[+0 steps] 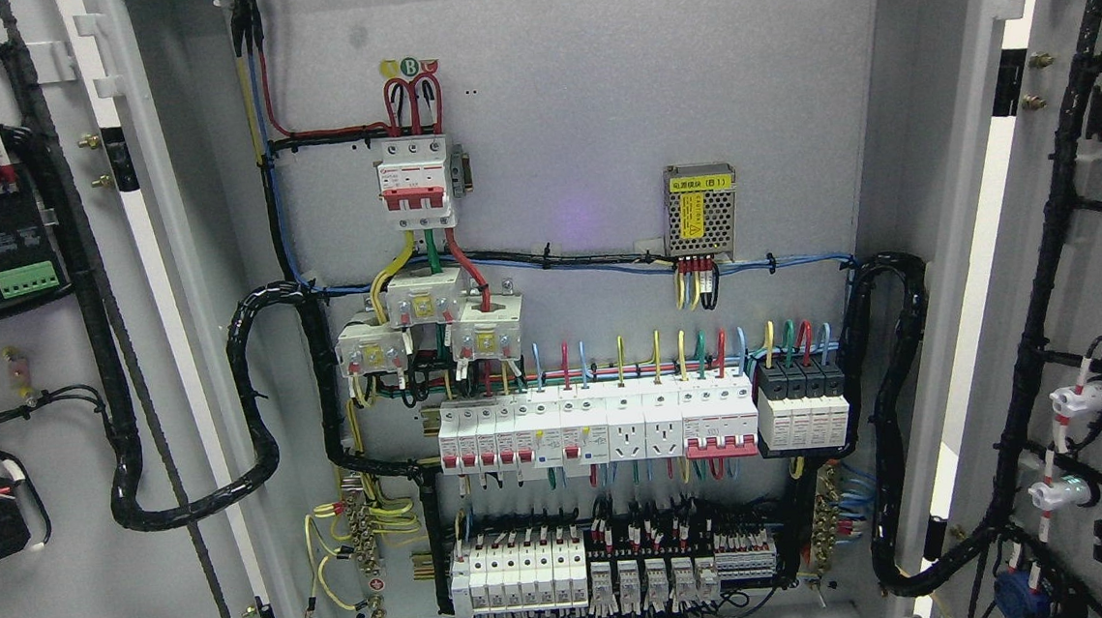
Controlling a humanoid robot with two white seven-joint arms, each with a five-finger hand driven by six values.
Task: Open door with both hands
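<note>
Clearly, both grey metal cabinet doors were seen swung fully open: left door (67,595) at the picture's left edge w/ its inner face turned to the camera, right door (1090,39) likewise at the right edge. No robot hand was caught in the head view, so neither hand's state could be told.

Between the doors, the grey cabinet back panel (595,102) was exposed. Mounted upper centre-left was a white 3-pole main breaker w/ red toggles (416,183), fed by red wires from above. To its right, well apart, a small perforated metal power supply w/ yellow label (700,212) was fixed. Lower down, a row of white DIN-rail breakers (598,427) was set, w/ a black-topped white surge module (803,403) just beside its right end. Below that, a row of white terminal blocks & relays (617,566) was seen. Thick black wrapped cable looms (255,368) were looped from the panel to each door. A green terminal strip (26,279) was mounted on the left door.
</note>
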